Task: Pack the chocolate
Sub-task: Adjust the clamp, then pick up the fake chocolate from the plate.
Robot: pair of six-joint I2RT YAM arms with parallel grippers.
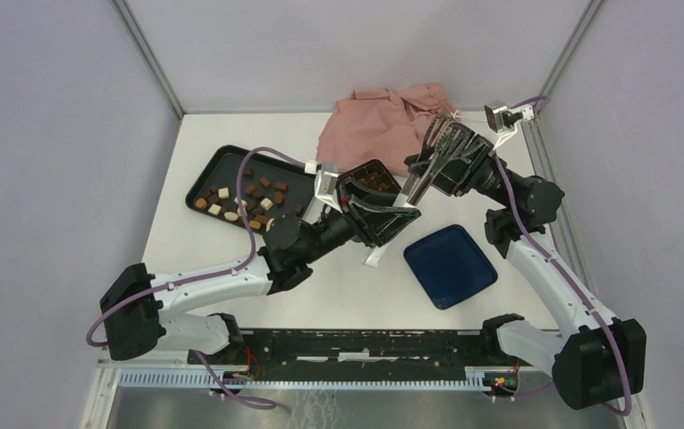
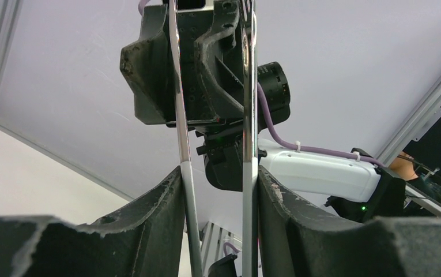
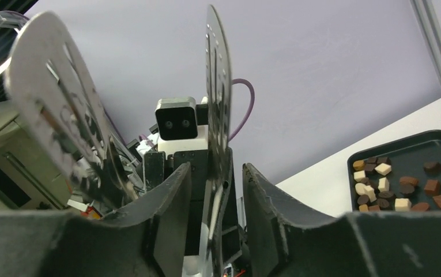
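On the white table (image 1: 338,295) a pink cloth (image 1: 383,125) lay at the far edge, a black tray (image 1: 231,165) at the left and a dark blue square lid (image 1: 450,265) at the right, with a gridded box (image 1: 375,176) between them. Above that box the left gripper (image 2: 218,179) was clenched on both arms of metal tongs (image 2: 248,115), while the right gripper (image 3: 215,170) stood released, one tong paddle passing loosely between its fingers. The chocolate (image 1: 240,198) lay scattered in the black tray.

left hand (image 2: 218,183) clamped, right hand (image 3: 216,173) parted
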